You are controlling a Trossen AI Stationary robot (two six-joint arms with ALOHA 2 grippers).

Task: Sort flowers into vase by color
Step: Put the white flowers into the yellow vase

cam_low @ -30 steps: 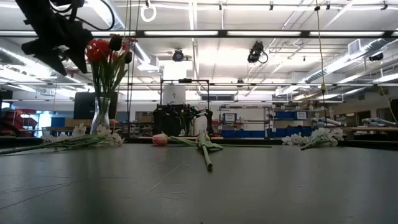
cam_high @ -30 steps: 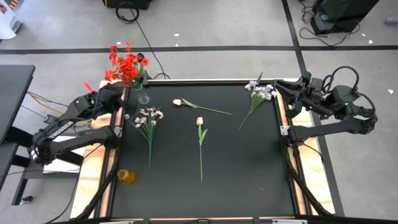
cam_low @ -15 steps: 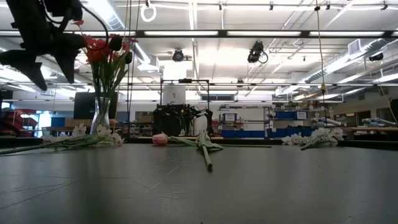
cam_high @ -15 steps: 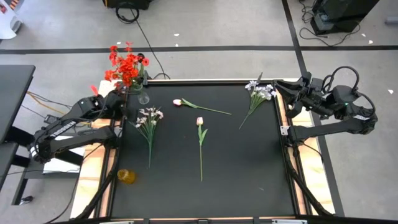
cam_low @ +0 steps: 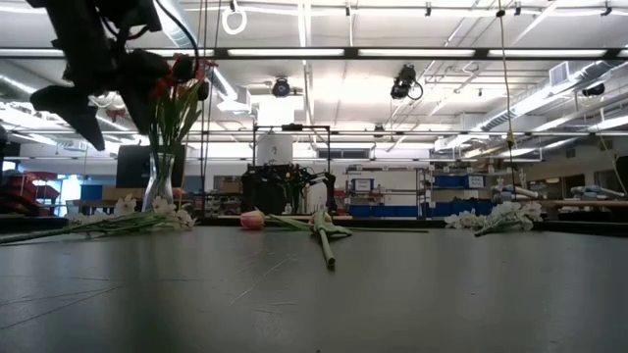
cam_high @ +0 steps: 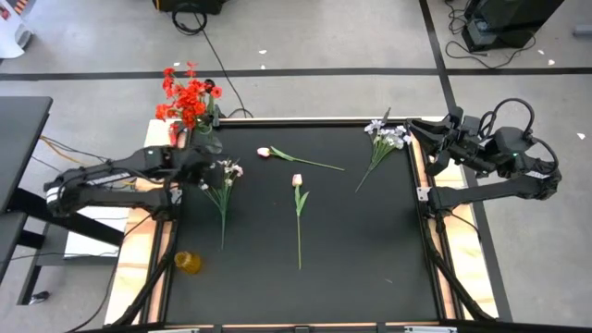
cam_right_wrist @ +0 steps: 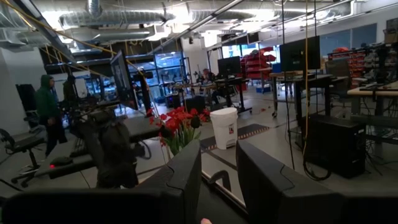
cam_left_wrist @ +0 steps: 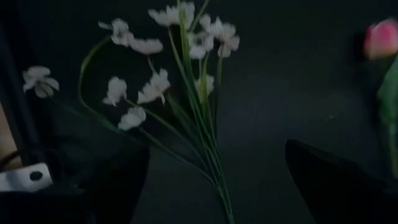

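Observation:
A glass vase [cam_high: 212,142] with red flowers [cam_high: 188,100] stands at the table's far left corner. Just near of it lies a white spray [cam_high: 222,174], blossoms toward the far edge. My left gripper [cam_high: 204,168] hovers open above its blossoms; in the left wrist view the spray [cam_left_wrist: 186,93] lies between the spread fingers [cam_left_wrist: 99,180], untouched. Two pink tulips [cam_high: 264,151] [cam_high: 297,180] lie mid-table, and a second white spray [cam_high: 388,137] lies far right. My right gripper [cam_right_wrist: 217,171] waits at the far right edge, held level, fingers slightly apart and empty.
A small yellow object [cam_high: 188,262] sits by the table's left edge, toward the near side. The near half of the black table [cam_high: 370,268] otherwise holds only the stems' ends. Beyond the table are cables on the floor and a person [cam_right_wrist: 46,106] in the room.
My left gripper has left the vase's side and swung toward the table's near and right edges, sinking and turning at the wrist. It now stands over the left white spray, still open. The flowers have not moved.

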